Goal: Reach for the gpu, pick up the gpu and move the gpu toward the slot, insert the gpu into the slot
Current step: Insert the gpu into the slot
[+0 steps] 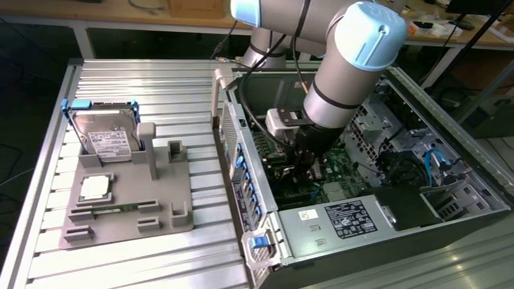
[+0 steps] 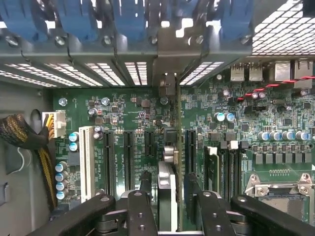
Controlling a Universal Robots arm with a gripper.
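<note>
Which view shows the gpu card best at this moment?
The wrist view: the gpu stands edge-on between the gripper fingers, over the motherboard sockets. In the exterior view the arm reaches into the computer case, and the card cannot be made out.

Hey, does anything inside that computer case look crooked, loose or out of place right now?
Nothing stands out. The gpu stands edge-on and upright among the slots on the motherboard, its bracket in line with the rear opening, between the gripper fingers. Whether it is fully seated, I cannot tell.

Inside the case, the upright gpu stands between the gripper fingers; power supply crowds the near side.
</note>
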